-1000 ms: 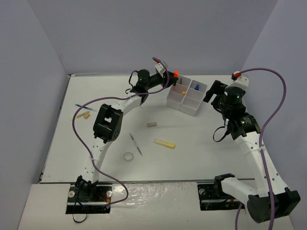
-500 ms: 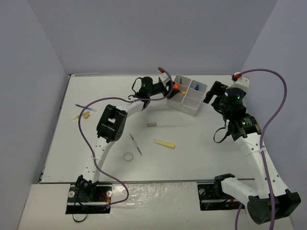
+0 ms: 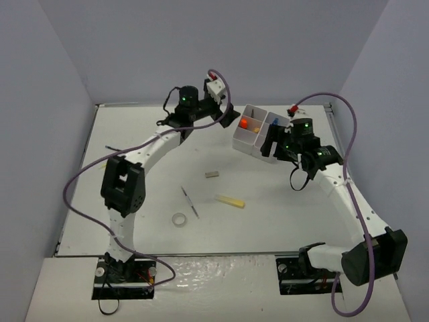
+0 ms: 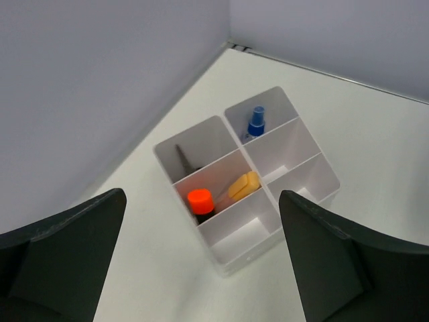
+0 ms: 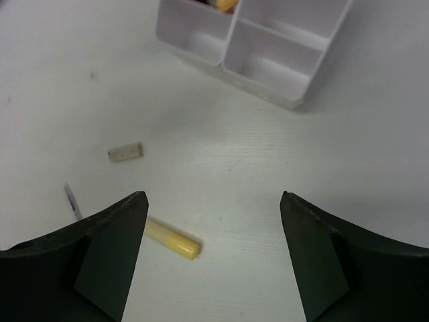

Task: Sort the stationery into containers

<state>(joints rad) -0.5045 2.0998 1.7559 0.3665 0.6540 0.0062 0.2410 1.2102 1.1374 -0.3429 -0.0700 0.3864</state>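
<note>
Nearest the bases: tape ring (image 3: 179, 219) flat on the table. Just beyond it the grey stick (image 3: 190, 201), then the yellow bar (image 3: 230, 200) to its right, all apart from one another. Further out, the grey block (image 3: 212, 174), alone.

Right gripper (image 3: 270, 142) hangs by the tray's near edge, fingers spread wide, nothing between them. Its wrist camera looks down on block, bar and the tip of the stick.

Tray (image 3: 259, 148) at the far middle. The marker (image 3: 243, 123), orange cap up, shares one compartment with a small yellow piece (image 4: 242, 185). The blue-capped bottle (image 3: 275, 122) stands in the compartment next to it. Another holds a dark stick; the rest look empty.

Left gripper (image 3: 230, 117) sits off the tray's far-left side, raised, spread wide and empty.

Judgement: sorting is partly done, with at least six items loose. Both arms are between picks. Next is likely a pick by the right arm, block or bar being closest to it: swing back from the tray, drop low, straddle the short width, close.
</note>
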